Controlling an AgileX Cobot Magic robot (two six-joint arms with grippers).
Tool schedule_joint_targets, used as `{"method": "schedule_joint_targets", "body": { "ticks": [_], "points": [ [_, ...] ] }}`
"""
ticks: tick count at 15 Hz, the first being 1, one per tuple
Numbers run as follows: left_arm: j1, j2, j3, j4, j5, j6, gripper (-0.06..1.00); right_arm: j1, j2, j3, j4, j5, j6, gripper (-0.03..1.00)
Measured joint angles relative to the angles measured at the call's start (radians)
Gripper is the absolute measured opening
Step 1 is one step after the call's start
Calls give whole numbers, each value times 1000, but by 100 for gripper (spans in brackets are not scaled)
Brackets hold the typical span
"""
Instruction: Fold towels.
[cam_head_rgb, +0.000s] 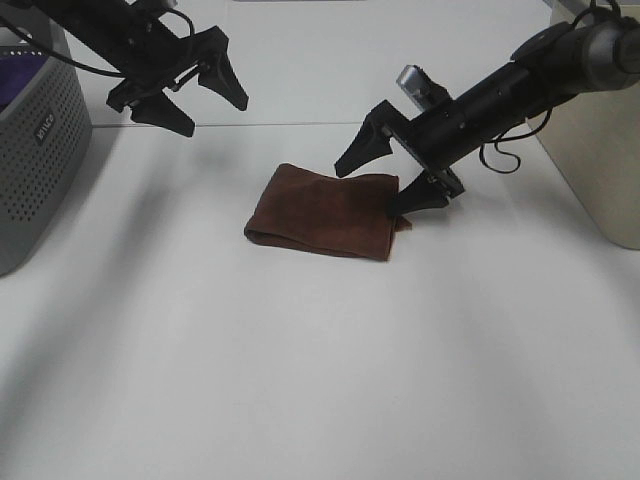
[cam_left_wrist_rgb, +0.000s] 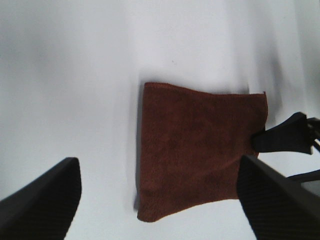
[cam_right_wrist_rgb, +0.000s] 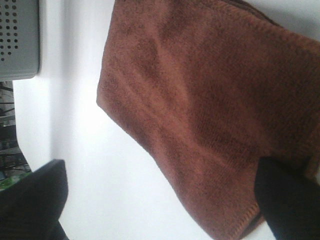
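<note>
Partly beneath spread R claw (cam_head_rgb: 368, 192): folded towel (cam_head_rgb: 310, 215), L claw (cam_head_rgb: 215, 117) well apart.

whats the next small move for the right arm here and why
Probably lift the right jaws straight up, clear: they stand open, one tip touching the right edge of the brown folded cloth towel, which already lies flat as a neat rectangle on the white table.

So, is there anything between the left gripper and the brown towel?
Nothing visible. Only bare table lies between the open left gripper and the towel. The gray basket stands off to the side, outside that path. The right gripper, jaws open, is at the towel's opposite edge.
</note>
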Motion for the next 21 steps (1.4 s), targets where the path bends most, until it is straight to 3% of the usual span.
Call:
{"method": "schedule_joint_targets", "body": {
  "ticks": [3,5,7,11,14,21],
  "points": [
    [0,-27,0,36,86,32,80,0,-97,0,-165,1,83,95],
    [0,-115,0,113,147,38,80,0,-193,0,-300,55,190,95],
    [0,-208,0,166,152,38,80,0,-266,0,-330,110,220,95],
    [0,-454,103,305,154,-1,80,0,-442,33,-391,114,270,95],
    [0,-730,367,409,154,-42,80,0,-647,186,-454,115,279,95],
    [0,-1359,1101,432,98,-47,80,0,-1193,794,-575,95,279,95]
  ]
}}
